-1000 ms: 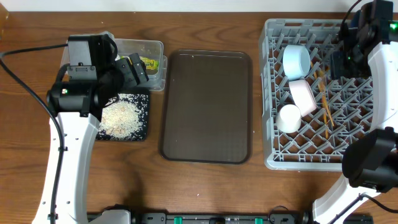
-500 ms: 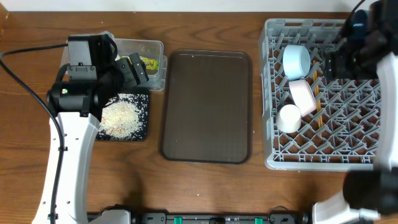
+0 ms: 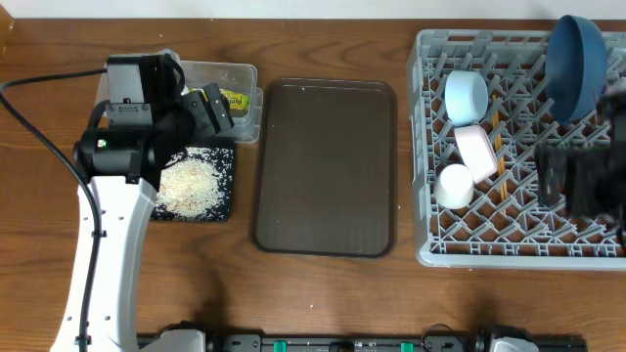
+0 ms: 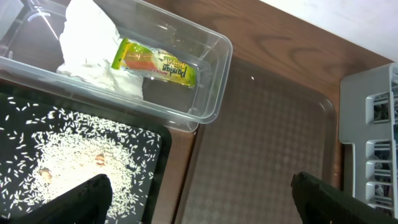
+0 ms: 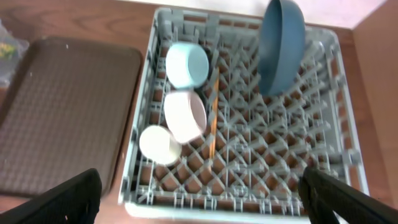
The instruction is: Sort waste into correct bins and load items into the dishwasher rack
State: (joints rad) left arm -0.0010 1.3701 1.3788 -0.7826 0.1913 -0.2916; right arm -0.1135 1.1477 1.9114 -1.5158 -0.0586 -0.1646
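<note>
The grey dishwasher rack [image 3: 426, 147] holds the dark blue dish [image 3: 574, 61] on edge at its far right, the light blue bowl [image 3: 467, 95], the white bowl [image 3: 476, 153], the small white cup [image 3: 454, 186] and the chopsticks [image 3: 505, 156]. My right gripper [image 5: 202, 202] is open and empty, above the rack's near side, apart from the dish [image 5: 281, 43]. My left gripper [image 4: 199, 205] is open and empty over the edge between the black tray with rice scraps [image 4: 74, 162] and the serving tray. The clear tub [image 4: 211, 102] holds the napkin [image 4: 93, 46] and the wrapper [image 4: 158, 62].
The large dark brown serving tray [image 3: 326, 166] lies between the bins and the rack. The left arm's body [image 3: 127, 147] covers part of the tub and black tray [image 3: 223, 186]. The right arm [image 3: 587, 186] shows blurred over the rack's near right corner.
The right arm has drawn back from the rack's far right corner toward its near side, leaving the dark blue dish standing in the rack. The left arm has not moved.
</note>
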